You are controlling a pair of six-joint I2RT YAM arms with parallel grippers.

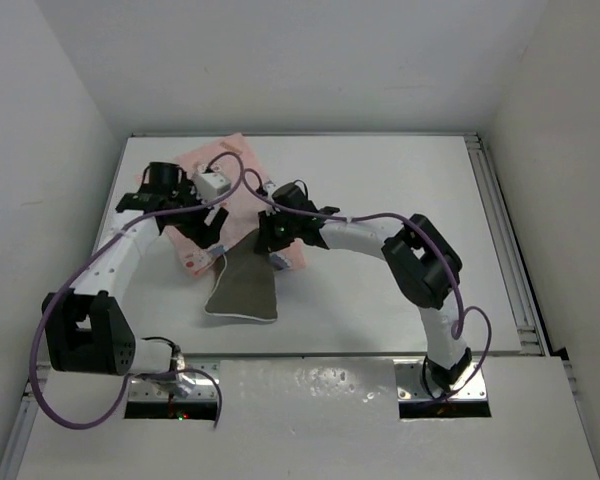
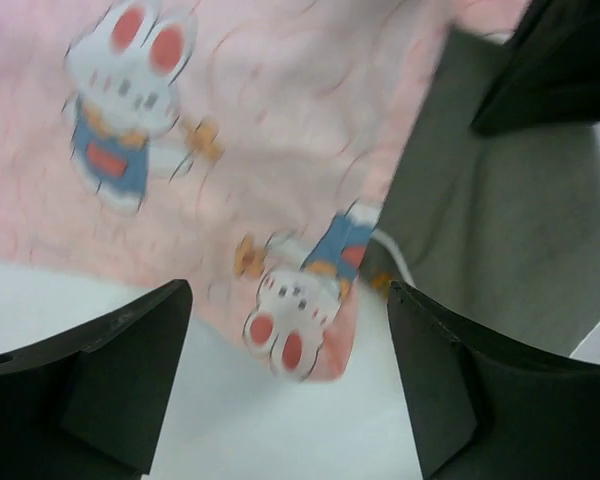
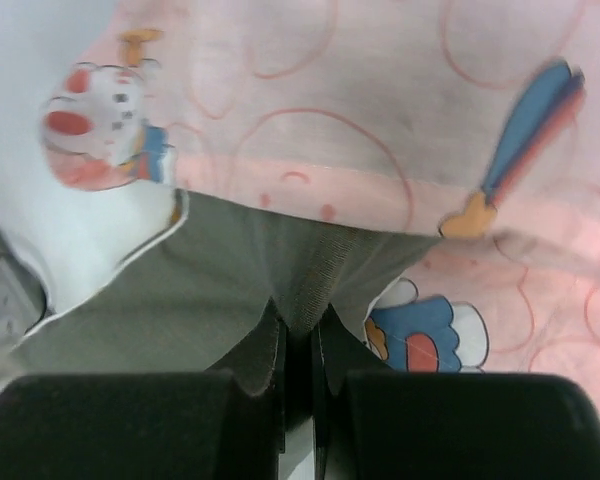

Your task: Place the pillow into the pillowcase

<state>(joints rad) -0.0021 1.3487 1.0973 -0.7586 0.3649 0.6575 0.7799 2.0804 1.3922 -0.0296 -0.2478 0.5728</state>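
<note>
The pink rabbit-print pillowcase [image 1: 223, 158] lies at the back left of the table, with its near end over the top of the olive-grey pillow [image 1: 242, 288]. The pillow's lower half sticks out toward me. My left gripper [image 1: 212, 228] hangs open just above a corner of the pillowcase [image 2: 295, 320] and holds nothing; the pillow [image 2: 500, 240] shows beside that corner. My right gripper [image 1: 273, 243] is at the case's mouth. In the right wrist view this gripper [image 3: 300, 315] is shut on a pinched fold of the pillow [image 3: 220, 280], under the hem of the pillowcase [image 3: 380, 120].
The white table [image 1: 380, 180] is boxed in by white walls at the back and both sides. A metal rail [image 1: 510, 260] runs down its right edge. Purple cables [image 1: 380, 216] loop over both arms.
</note>
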